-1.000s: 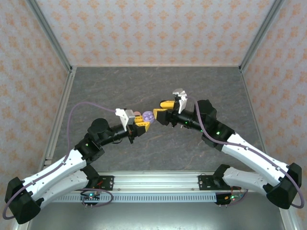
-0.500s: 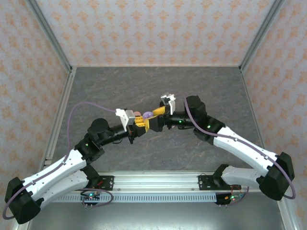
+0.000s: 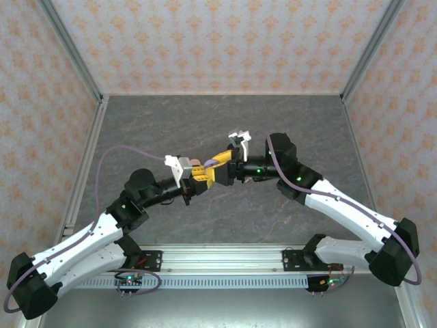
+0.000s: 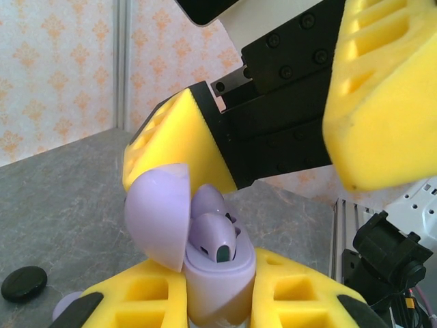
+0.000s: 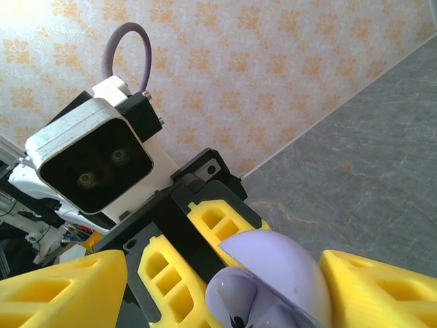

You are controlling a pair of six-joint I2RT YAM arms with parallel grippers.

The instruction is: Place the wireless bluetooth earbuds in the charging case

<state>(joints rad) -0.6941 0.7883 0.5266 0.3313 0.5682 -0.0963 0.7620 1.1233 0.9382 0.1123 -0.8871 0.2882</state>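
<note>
- The tabletop (image 3: 225, 123) is being seen as a flat, matt sheet of dark grey with paler marble veining; a silver rail (image 3: 218, 256) is running along its near edge, where both arm bases are bolted.
- The space is being closed in on three sides by wallpaper (image 3: 218, 41) of pale cream-pink, printed with a repeating orange ornament; silver frame posts (image 3: 72, 48) are standing at the back corners.
- A lilac cable (image 3: 116, 154) is being carried in a loop from the left arm out over the grey surface; a small black disc (image 4: 24, 282) is lying flat on the tabletop, well apart from the case.
- The lilac charging case (image 4: 218, 280) is being held above the middle of the tabletop; it is being clamped at its base between the yellow fingers of the left hand (image 3: 200, 178), which are closed tight on it.
- Its domed lid (image 4: 158, 212) is being kept hinged open to one side; two lilac earbuds (image 4: 215, 236) are sitting in the case, one behind the other.
- The right hand (image 3: 215, 168) is being held with its yellow fingers spread apart on either side of the open case, one of them behind the lid; nothing is being gripped by it, and whether a finger is touching the lid cannot be told.
</note>
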